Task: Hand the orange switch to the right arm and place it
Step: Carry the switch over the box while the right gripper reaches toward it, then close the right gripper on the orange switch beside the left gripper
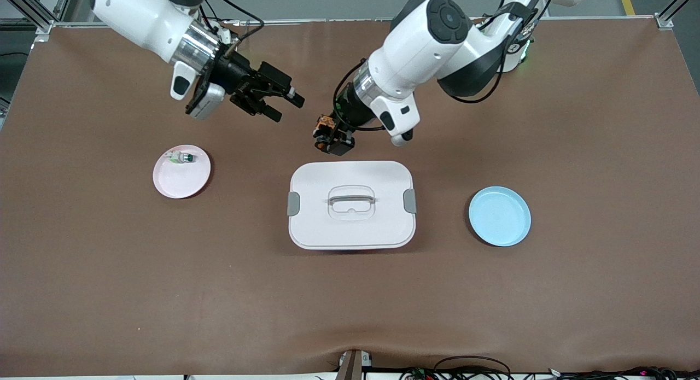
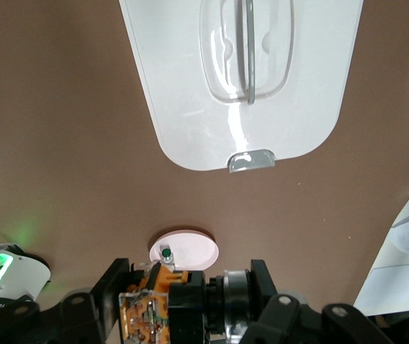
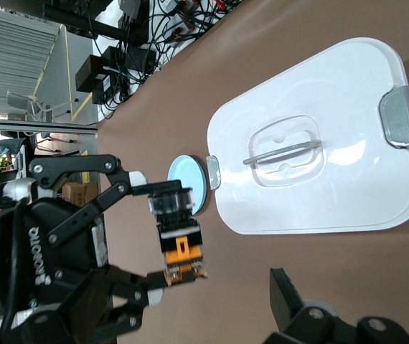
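L gripper (image 1: 330,139): fingers clamped on the tiny black cylindrical push-button switch with orange block at its rear (image 1: 326,129), held in the air above bare table just past the white box's edge on the robots' side. In the right wrist view the switch (image 3: 177,233) sits crosswise between the L fingertips (image 3: 143,189), body and orange end protruding clear. Judged: held so to leave free surface for a second grip.

R gripper (image 1: 276,104): jaws apart, nothing between them, up over the mat, pointed toward the L gripper, near but not touching. Judged: pre-handover stance; transfer not yet made.

White rectangular plastic lidded box w/ grey latches and clear handle (image 1: 351,205): mid-table, closed.

Small pink round plate (image 1: 178,184): toward R arm's end; holds green-capped switch w/ whitish clear body (image 1: 181,158). Judged: likely drop-off for the orange one too.

Light blue round plate (image 1: 500,216): toward L arm's end, nothing on it.

Risk, judged: small part; the R grip must be firm before the L fingers let go.
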